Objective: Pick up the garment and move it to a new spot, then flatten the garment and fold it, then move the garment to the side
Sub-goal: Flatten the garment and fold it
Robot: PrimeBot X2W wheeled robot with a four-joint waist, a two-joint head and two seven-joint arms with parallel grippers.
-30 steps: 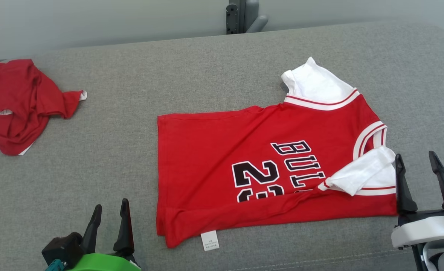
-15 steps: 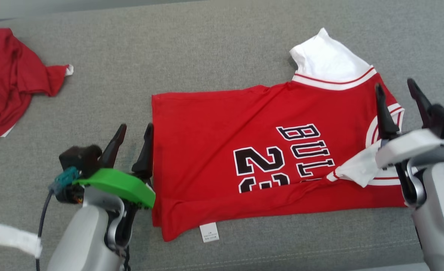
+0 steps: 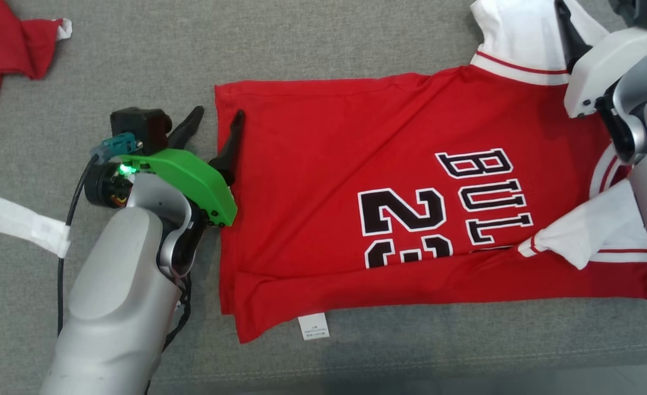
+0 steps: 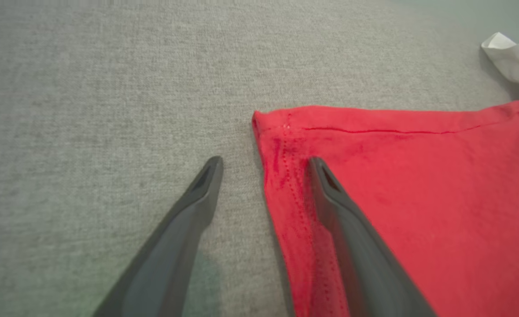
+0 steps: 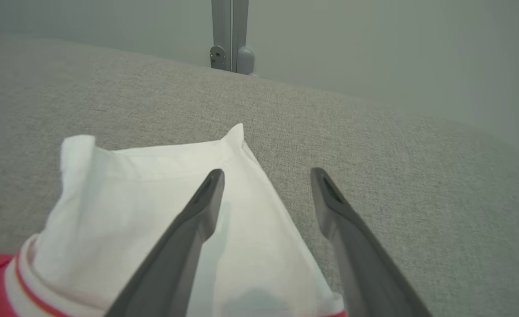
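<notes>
The grey cushion (image 3: 136,55) carries everything and leaves bare cloth on every side of the work. There is a wide strip toward 12 o'clock up to the wall and a post (image 5: 230,35), more toward 9 o'clock, and a narrower band at 6 o'clock before the front seam. The shirt (image 3: 328,142) lies flat across the middle and out toward 3 o'clock. It is turned sideways, with its hem at 9 o'clock and its neck at 3, and its near long side is already doubled over, so the printed number is cut off along that fold. A second red cloth (image 3: 5,44) is bunched at 10 o'clock, well apart from the shirt and probably out of the way of any fold. Both arms reach to the shirt's far long edge, which suggests the next move is to pinch that edge at two points and bring it toward 6 o'clock. The left gripper (image 3: 219,112) has its fingers apart and straddles the hem (image 4: 281,198) just short of the far corner, one finger over red cloth and the other over bare cushion, with nothing clamped. The right gripper (image 5: 268,172), at 1 o'clock, is also spread and holds nothing; one finger is over the far white sleeve (image 5: 153,198) and the other over cushion beside its edge. The near sleeve (image 3: 581,236) is folded loosely across the chest at 4 o'clock and may slip when the cloth is lifted. A small white label (image 3: 313,326) pokes out from under the near edge at 6 o'clock.
</notes>
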